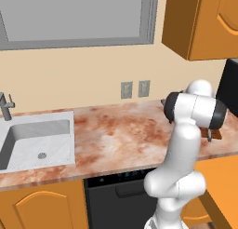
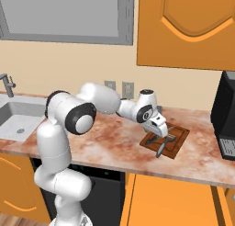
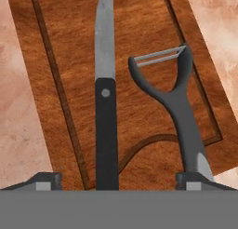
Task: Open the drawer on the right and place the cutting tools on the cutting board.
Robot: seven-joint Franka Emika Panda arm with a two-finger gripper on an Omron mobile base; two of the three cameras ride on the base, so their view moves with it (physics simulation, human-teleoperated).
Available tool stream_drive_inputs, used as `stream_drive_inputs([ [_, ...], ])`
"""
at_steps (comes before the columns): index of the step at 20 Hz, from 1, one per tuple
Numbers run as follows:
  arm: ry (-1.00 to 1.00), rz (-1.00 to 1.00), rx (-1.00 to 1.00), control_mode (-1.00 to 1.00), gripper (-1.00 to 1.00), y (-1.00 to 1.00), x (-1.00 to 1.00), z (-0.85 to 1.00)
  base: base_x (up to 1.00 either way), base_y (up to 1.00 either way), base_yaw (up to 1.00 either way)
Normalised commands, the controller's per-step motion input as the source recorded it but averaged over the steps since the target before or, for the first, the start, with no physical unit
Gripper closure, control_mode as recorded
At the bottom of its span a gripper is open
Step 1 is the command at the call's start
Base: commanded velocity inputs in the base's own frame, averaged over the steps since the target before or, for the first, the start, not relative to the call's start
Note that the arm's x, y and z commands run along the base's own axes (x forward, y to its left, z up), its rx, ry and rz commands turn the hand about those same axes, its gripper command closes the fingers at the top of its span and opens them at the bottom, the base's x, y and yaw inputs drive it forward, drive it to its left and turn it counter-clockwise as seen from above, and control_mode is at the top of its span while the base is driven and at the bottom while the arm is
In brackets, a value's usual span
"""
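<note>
The cutting board (image 3: 135, 32) is showing as a dark reddish-brown wooden rectangle with a groove running around its edge, and it is lying on the marbled pink-and-cream worktop (image 2: 110, 142) just left of a black appliance (image 2: 226, 115). Two cutting tools are lying on it side by side: a knife (image 3: 106, 84) with a slim grey blade and a black riveted handle, and a peeler (image 3: 172, 90) with a dark grey Y-shaped body and a thin metal blade bar across its head. In the right base view the peeler's handle is reaching past the board's near edge. The tool (image 3: 118, 181) is hovering directly above them, its fingers (image 3: 46, 180) standing spread wide and gripping nothing. No writing or brand mark is legible anywhere on the utensils or board.
</note>
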Motion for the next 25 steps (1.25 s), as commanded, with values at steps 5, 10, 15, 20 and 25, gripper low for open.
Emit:
stream_drive_inputs([
  [5, -0.17, 0.0, 0.01, -1.0, -1.0, 0.13, -0.99, 0.56, 0.0, 0.0, 0.0],
  [10, -0.14, 0.0, 0.0, -1.0, -1.0, 0.39, -1.0, 0.85, 0.0, 0.0, 0.0],
  [15, 0.0, 0.0, 0.0, -1.0, -1.0, 0.65, -0.7, 1.0, 0.0, 0.0, 0.0],
  [20, 0.11, 0.0, 0.0, -1.0, -1.0, 0.67, -0.54, 0.97, 0.0, 0.0, 0.0],
  [25, 0.12, 0.0, 0.0, -1.0, -1.0, 0.56, -0.63, 0.6, 0.0, 0.0, 0.0],
])
